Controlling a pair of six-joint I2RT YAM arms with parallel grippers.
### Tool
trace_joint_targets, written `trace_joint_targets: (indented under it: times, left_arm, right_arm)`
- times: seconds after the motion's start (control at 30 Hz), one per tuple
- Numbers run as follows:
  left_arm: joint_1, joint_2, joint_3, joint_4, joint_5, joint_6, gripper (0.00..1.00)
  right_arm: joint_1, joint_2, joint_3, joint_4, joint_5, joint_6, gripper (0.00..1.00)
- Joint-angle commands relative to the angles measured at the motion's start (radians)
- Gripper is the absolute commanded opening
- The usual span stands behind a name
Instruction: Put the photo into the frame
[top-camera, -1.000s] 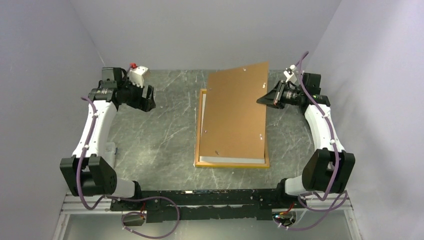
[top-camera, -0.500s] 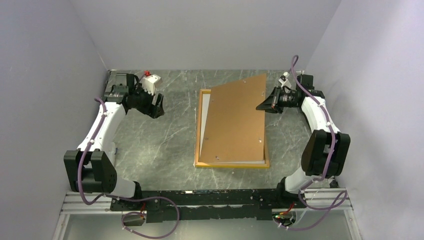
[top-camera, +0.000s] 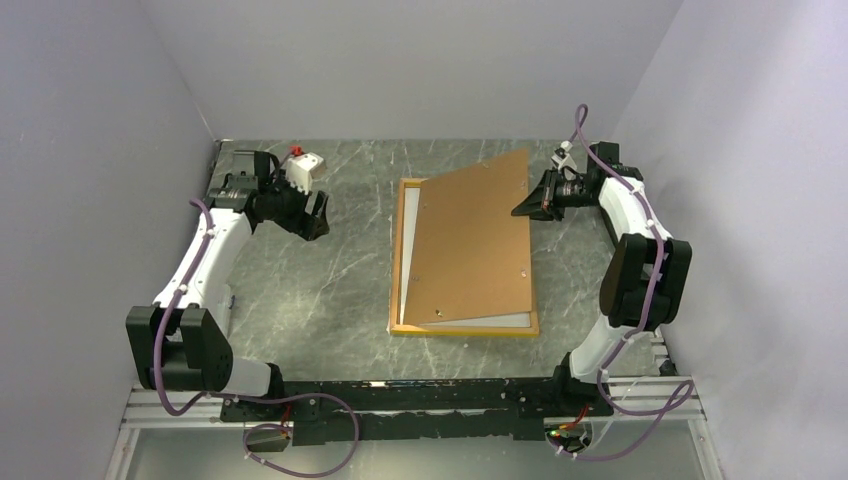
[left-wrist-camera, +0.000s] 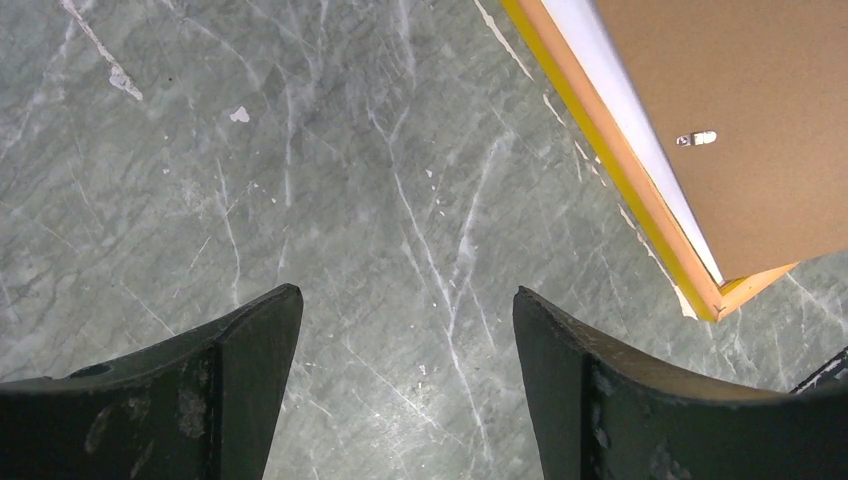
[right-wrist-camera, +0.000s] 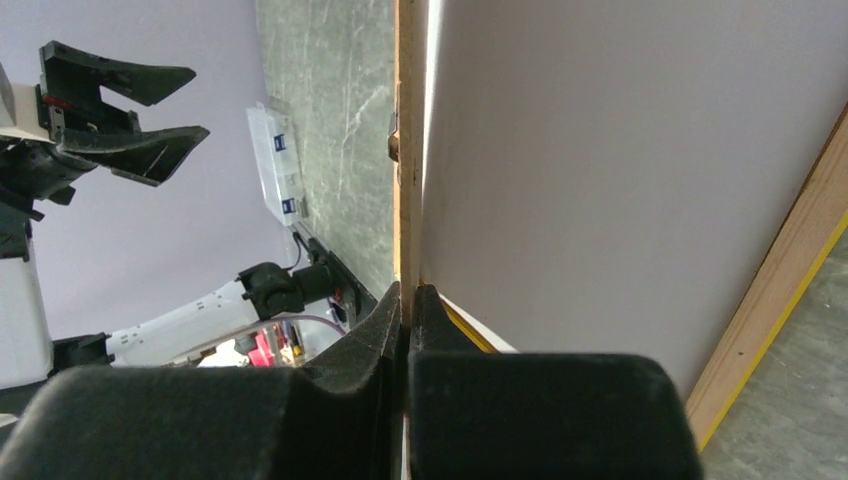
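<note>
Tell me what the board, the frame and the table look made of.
The board: plain matte brown, thin, with small metal tabs; likely hardboard. The frame: pale wood-like rails with a yellow painted edge; probably wood. The table: grey-green with white veins and a slight sheen; marble or marble-look laminate, cannot tell which.

The flat brown rectangular backing board (top-camera: 470, 240) is pinched at its far right edge between my right fingers (right-wrist-camera: 380, 320). From them it slopes down leftward and toward me, skewed, its near end lying in the thin-railed yellow-orange rectangular wooden frame (top-camera: 465, 328). That frame lies flat on the grey marbled table (top-camera: 300, 290), to the right of my left fingers (left-wrist-camera: 250, 340) and apart from them. A white paper sheet (top-camera: 408, 240) lies in it under the board, showing along the board's left and near edges.
</note>
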Motion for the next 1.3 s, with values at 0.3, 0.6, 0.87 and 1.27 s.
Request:
trace_joint_targets:
  times: [0.3,0.6,0.87,1.27]
  left_arm:
    - [-0.018,-0.024,0.017,0.01,0.005,0.015,0.82]
    - [-0.022,-0.037,0.001,0.013,-0.013,0.024,0.82]
    - [-0.023,-0.031,0.005,0.01,-0.014,0.023,0.82]
    - [-0.029,-0.033,0.0,0.007,-0.027,0.023,0.82]
  right_arm:
    - [0.033,0.048,0.082,0.015,-0.042,-0.026,0.0]
    - [0.051,0.089,0.09,0.008,-0.018,-0.033,0.0]
    - [0.061,0.124,0.119,0.008,-0.021,-0.039,0.0]
    - [0.073,0.157,0.121,0.062,-0.044,-0.008,0.0]
